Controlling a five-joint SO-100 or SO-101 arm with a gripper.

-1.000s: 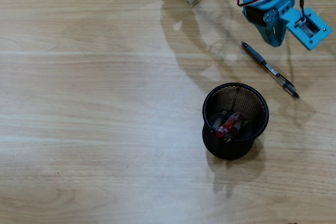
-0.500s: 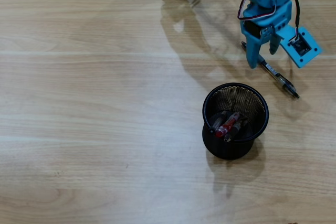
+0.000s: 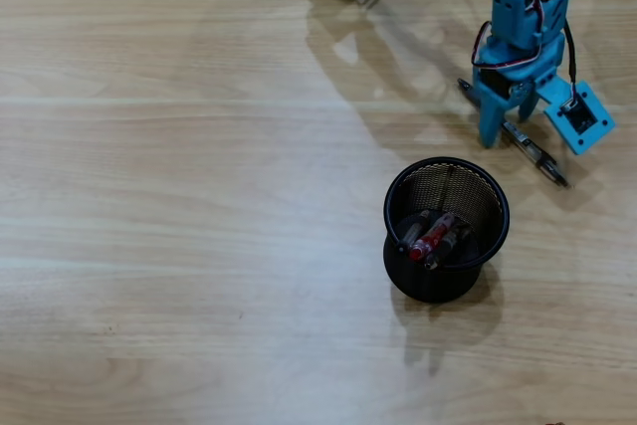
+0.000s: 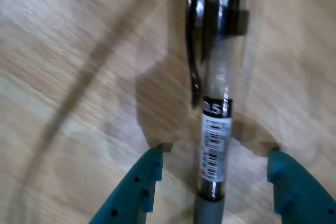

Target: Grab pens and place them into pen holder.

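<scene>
Near the table's [image 3: 149, 196] far right edge, the tool [image 4: 212, 163] straddles the last loose pen [image 4: 216, 129], fingers spread wide. Closing comes next, then lifting toward the pen holder [image 3: 447, 168].

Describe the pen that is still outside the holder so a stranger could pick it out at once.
Find the round black mesh pen holder on the wooden table in the overhead view. Just beyond its upper right lies one pen, slanted, between the open fingers of the blue tool. Unlike the pens standing inside the holder, it lies flat, clear-bodied with a barcode label.
</scene>
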